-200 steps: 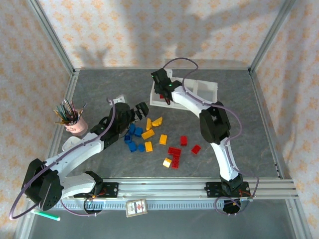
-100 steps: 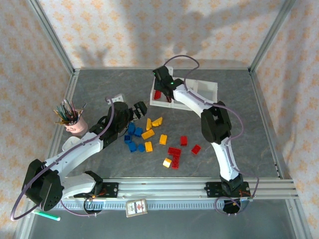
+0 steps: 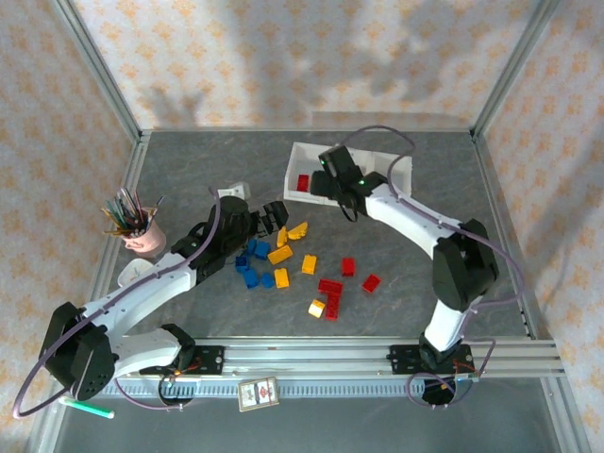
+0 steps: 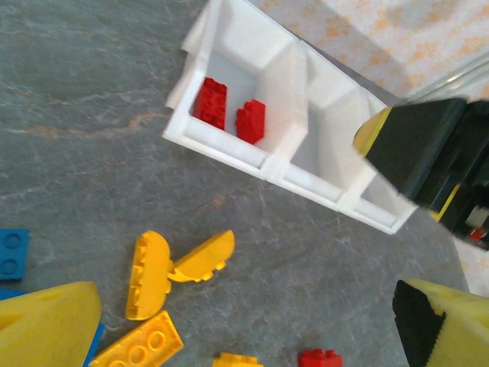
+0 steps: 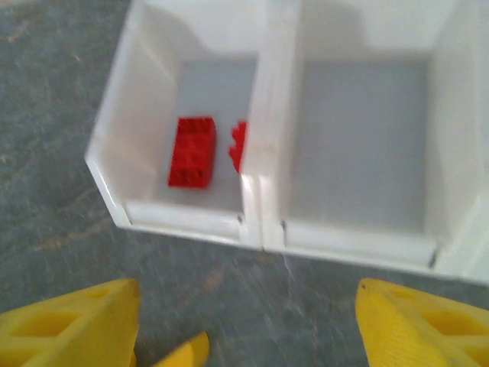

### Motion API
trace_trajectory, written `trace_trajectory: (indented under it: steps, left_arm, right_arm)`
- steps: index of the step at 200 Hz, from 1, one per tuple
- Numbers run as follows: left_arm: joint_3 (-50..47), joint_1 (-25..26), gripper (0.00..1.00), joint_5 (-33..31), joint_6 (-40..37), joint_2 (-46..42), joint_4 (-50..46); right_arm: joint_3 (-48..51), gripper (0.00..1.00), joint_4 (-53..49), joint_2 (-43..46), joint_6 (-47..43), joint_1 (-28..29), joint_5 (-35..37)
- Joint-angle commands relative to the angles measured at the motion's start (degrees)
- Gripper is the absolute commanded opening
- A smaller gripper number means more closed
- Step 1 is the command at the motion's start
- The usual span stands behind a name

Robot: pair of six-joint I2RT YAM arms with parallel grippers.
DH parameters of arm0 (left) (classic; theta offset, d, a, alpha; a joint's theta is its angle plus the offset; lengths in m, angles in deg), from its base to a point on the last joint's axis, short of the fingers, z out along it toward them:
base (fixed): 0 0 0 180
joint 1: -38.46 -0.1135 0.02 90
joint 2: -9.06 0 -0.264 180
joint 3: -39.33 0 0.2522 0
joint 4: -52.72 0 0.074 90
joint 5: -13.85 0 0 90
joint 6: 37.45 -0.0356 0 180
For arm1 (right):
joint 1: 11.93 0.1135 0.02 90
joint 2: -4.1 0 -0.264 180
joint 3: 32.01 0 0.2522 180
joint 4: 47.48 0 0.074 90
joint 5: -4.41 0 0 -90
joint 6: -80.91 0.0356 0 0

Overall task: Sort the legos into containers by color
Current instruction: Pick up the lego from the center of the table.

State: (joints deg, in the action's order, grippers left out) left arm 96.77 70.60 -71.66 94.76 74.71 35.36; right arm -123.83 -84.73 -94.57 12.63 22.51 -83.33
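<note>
Right gripper (image 5: 244, 302) spread, empty, at 6 o'clock of white translucent three-bin plastic tray (image 5: 191, 218). Two red plastic bricks (image 5: 191, 151) sit in its 9 o'clock bin. Left gripper (image 4: 244, 317) spread over curved yellow bricks (image 4: 149, 274). Risk: both grippers go for the same loose pieces and collide.

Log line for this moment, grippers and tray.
right gripper: open, empty, facing tray | left gripper: open, over loose bricks | end bin: two red bricks | middle bin: empty

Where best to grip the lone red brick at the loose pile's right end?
Across its two long sides, coming straight down from above. The red brick lies flat and turned diagonally, with bare table all round it, so both sides look free; the approach probably needs turning to match its slant.
</note>
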Motion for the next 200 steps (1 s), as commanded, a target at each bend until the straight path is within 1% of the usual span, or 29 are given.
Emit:
trace_trajectory:
  steps: [1, 35, 53, 103, 119, 135, 156, 200]
  left_arm:
    - [-1.2, 1.7, 0.99, 1.0, 1.9, -1.7, 0.4]
    - [-4.5, 4.3, 0.99, 0.3, 5.3, -2.6, 3.4]
    - [-6.7, 5.8, 0.99, 0.0, 7.4, -3.0, 5.5]
    - [-8.8, 9.2, 0.99, -3.4, 10.1, -3.2, 5.6]
    - [-9.9, 9.6, 0.99, -3.9, 11.0, -3.6, 6.5]
    - [-10.1, 9.7, 0.99, -4.0, 11.1, -3.6, 6.3]
    - [-9.9, 9.7, 0.99, -4.2, 11.0, -3.3, 5.8]
    - [-8.8, 9.7, 0.99, -4.2, 10.5, -2.3, 5.0]
  right_arm:
    - [6.0, 0.77, -2.7, 5.0, 3.5, 0.1, -1.6]
    - [15.1, 0.82, -4.4, 10.1, 6.0, 1.6, -1.3]
    - [18.8, 0.84, -4.2, 11.6, 7.2, 3.3, -1.6]
    - [24.4, 0.87, -3.6, 12.0, 10.5, 7.2, -3.0]
    - [25.5, 0.87, -4.3, 11.5, 11.2, 7.7, -1.8]
    - [26.7, 0.83, -5.2, 11.0, 12.5, 7.7, 0.0]
    - [28.8, 0.76, -3.5, 10.7, 12.1, 7.8, -0.8]
    - [29.8, 0.62, -2.3, 8.6, 11.7, 8.6, -2.3]
